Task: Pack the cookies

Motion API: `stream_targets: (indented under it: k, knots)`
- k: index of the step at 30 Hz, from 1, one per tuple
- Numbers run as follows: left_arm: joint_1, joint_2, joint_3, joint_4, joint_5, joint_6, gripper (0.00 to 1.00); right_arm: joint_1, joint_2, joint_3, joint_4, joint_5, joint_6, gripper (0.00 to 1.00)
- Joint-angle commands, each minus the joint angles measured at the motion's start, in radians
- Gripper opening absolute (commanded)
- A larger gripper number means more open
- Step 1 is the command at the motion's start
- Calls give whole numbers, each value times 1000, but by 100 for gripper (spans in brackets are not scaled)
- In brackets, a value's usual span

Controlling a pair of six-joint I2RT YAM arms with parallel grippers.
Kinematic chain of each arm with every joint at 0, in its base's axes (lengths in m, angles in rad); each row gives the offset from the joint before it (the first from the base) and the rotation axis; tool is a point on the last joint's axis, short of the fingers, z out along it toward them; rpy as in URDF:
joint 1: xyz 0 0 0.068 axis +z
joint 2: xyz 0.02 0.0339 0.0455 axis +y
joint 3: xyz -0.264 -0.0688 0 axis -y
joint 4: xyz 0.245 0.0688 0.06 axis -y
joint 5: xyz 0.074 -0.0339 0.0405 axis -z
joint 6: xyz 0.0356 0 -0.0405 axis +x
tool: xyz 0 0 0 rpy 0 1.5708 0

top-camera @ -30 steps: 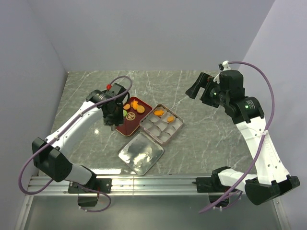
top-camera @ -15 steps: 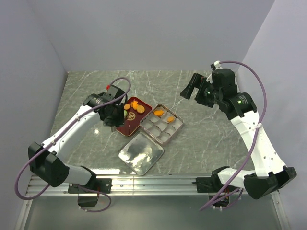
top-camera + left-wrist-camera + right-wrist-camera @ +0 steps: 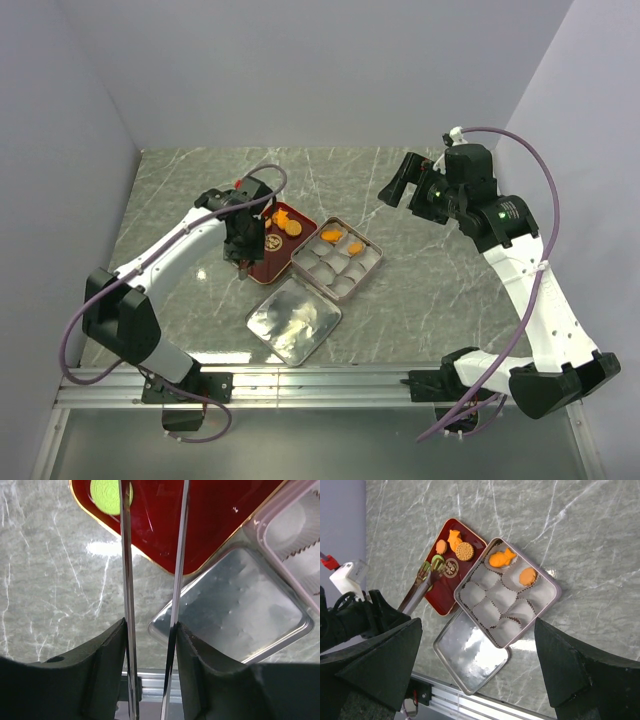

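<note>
The cookies [image 3: 465,551] lie mostly on the red tray [image 3: 210,525], two in the box [image 3: 547,597], so with the left pincer [image 3: 150,627] clamped on the tongs [image 3: 127,580] we should centre both blades around the green cookie [image 3: 107,495] before squeezing, while the right pincer [image 3: 479,630] hangs wide open, well apart

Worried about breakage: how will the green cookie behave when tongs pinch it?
The green cookie looks thin and flat, so probably light and unlikely to roll. On the glossy red tray it may skid. Probably brittle under hard pinching.
</note>
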Motion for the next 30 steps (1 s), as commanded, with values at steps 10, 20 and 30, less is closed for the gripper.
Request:
stream_targets:
  k: [10,20,30]
  knots:
    - [8,57,104,12,-2,33,36,6,-10,41,22,30,-24,100]
    - [7,65,312,-105,-25,23,33,6,-14,44,27,21,-21,100]
    - [-108,37,433,-152,-28,6,32,8,-23,35,34,6,-12,100]
